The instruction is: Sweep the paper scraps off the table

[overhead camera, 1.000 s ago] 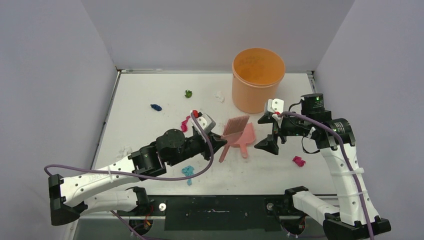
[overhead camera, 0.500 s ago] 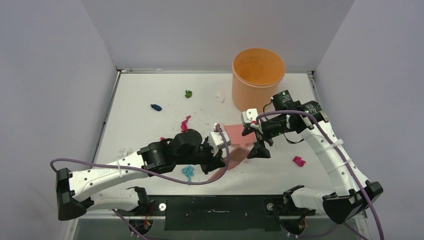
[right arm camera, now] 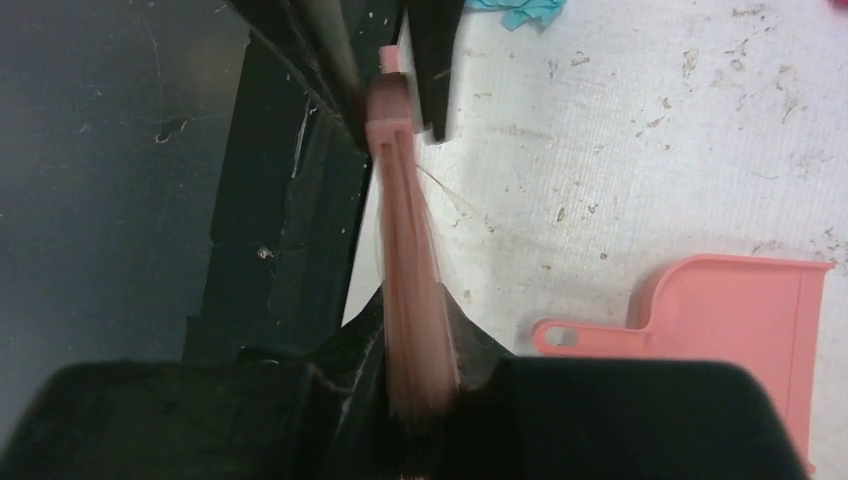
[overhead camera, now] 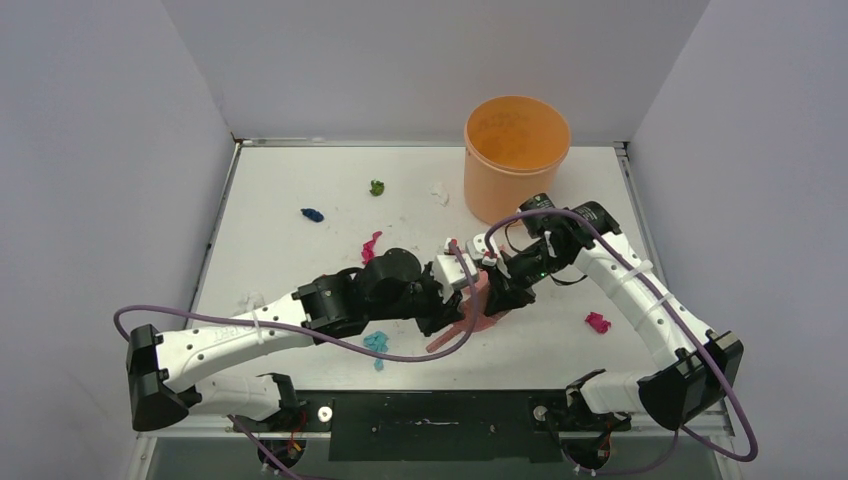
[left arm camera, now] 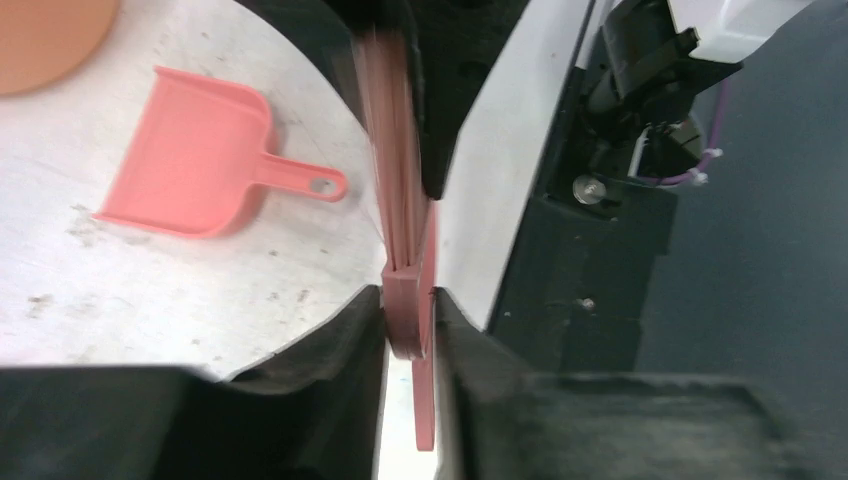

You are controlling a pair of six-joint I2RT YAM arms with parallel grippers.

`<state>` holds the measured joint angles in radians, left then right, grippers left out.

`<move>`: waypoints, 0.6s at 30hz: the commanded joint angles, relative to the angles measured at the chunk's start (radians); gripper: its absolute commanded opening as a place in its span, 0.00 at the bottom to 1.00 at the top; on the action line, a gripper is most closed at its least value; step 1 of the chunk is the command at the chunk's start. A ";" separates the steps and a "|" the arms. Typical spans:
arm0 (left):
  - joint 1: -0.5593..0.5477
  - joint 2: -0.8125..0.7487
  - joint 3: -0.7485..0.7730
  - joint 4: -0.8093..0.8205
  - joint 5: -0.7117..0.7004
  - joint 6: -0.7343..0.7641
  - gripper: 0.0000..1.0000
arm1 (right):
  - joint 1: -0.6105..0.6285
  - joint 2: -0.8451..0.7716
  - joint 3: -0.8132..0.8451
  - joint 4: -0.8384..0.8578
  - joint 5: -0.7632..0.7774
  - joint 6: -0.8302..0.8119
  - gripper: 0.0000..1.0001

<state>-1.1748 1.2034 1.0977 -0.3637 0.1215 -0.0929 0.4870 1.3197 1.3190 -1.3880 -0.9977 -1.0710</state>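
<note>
Both grippers meet over the middle of the white table (overhead camera: 300, 260). My left gripper (overhead camera: 446, 312) (left arm camera: 410, 300) is shut on the handle end of a pink brush (overhead camera: 462, 326) (left arm camera: 405, 250), whose base fills the gap between the jaws. Facing it, my right gripper (overhead camera: 497, 297) (right arm camera: 418, 300) is shut on the brush's bristles (right arm camera: 412, 300). Paper scraps lie scattered: green (overhead camera: 377, 187), dark blue (overhead camera: 312, 214), white (overhead camera: 439, 192), magenta (overhead camera: 370, 247), cyan (overhead camera: 376, 343) (right arm camera: 525, 10) and another magenta (overhead camera: 597, 322).
An orange bucket (overhead camera: 516, 150) (left arm camera: 40, 40) stands at the back right. The pink dustpan (left arm camera: 200, 150) (right arm camera: 730, 310) lies flat on the table beside the grippers, mostly hidden under the arms in the top view. Grey walls close in the table.
The right arm swung left and down, and its gripper went from open to shut on the bristles. The left arm carried the brush off the dustpan toward the front.
</note>
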 commanded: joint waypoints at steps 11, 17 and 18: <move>0.024 -0.581 -0.481 0.552 -0.474 -0.254 0.78 | -0.166 0.049 -0.099 -0.011 -0.412 0.020 0.05; 0.026 -0.699 -0.636 0.647 -0.571 -0.467 0.78 | -0.206 0.093 -0.120 -0.010 -0.595 0.042 0.05; 0.025 -0.707 -0.658 0.666 -0.567 -0.489 0.78 | -0.222 0.097 -0.117 -0.012 -0.604 0.046 0.05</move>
<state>-1.1542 0.5301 0.5087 0.1413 -0.3714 -0.4168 0.3069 1.4090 1.1969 -1.3968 -1.3865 -1.0302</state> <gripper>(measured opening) 0.782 0.076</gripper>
